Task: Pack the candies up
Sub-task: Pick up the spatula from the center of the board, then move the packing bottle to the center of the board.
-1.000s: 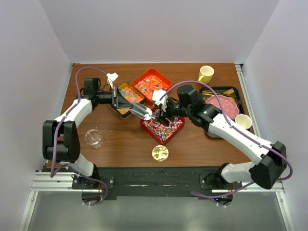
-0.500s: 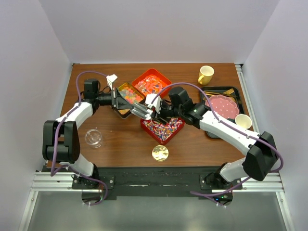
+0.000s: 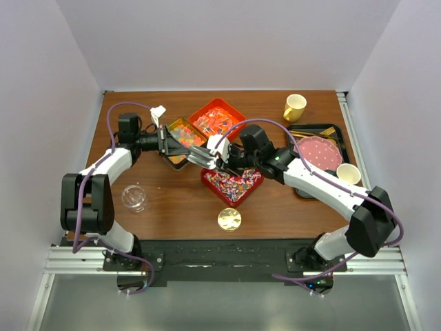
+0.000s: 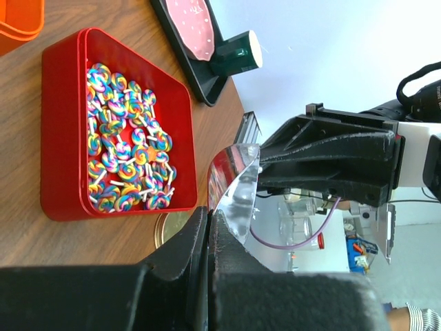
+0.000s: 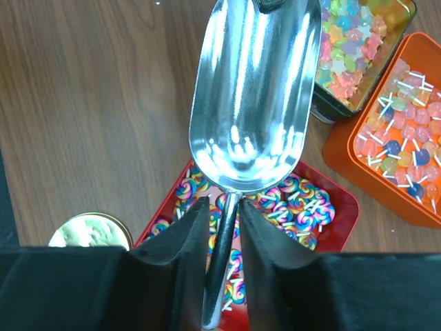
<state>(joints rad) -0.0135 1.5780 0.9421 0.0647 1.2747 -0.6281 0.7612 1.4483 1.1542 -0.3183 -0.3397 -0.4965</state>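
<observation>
We see the scoop bridging our left end effector and right end effector. The left one pinches it and the right one is closing on it, so nothing fits between them. Below the right one sits the red tray. Beyond both stand the brown box and orange tray. On the near side of the left one, the desk is open.

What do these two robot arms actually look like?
The left arm and right arm both have white shells between black joints. A purple cable loops loosely along each. Each ends in two chunky matte-black fingers. I can't make out any markings.
</observation>
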